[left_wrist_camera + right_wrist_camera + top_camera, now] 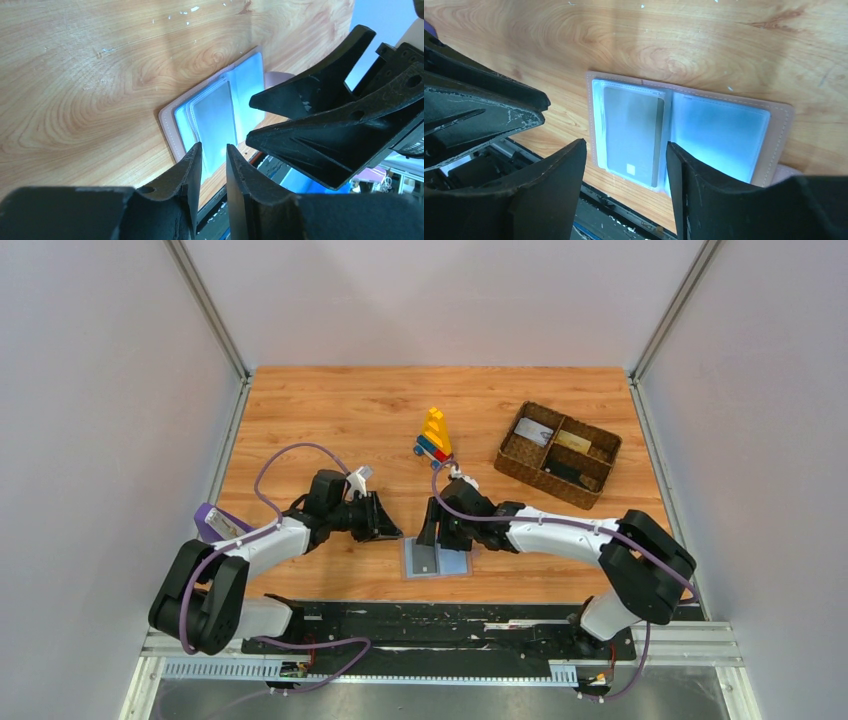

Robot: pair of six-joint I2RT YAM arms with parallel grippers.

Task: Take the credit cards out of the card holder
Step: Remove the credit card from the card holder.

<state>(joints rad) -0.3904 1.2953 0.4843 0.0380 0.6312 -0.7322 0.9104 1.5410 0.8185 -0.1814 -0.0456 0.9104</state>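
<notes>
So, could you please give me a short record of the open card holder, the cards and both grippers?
card holder: light-blue folding wallet, open flat on the wooden table
in pocket: one grey rectangular card
brown woven basket: white card, tan card, black card
left gripper: narrowly open, empty
right gripper: open over the grey card, empty

The table (330, 410) is wood-grain, smooth with a soft sheen and flecked with small white marks. The card holder (724, 125), by the table's near edge, has glossy see-through plastic sleeves tinted light blue, inside a matt pinkish, leather-like stitched border. The card (631, 130) in one sleeve looks grey and matt. The right gripper (625, 145) has fingers (549, 195) of black matt plastic, scuffed pale. The basket (535, 480), toward the far right corner, is brown and woven.
</notes>
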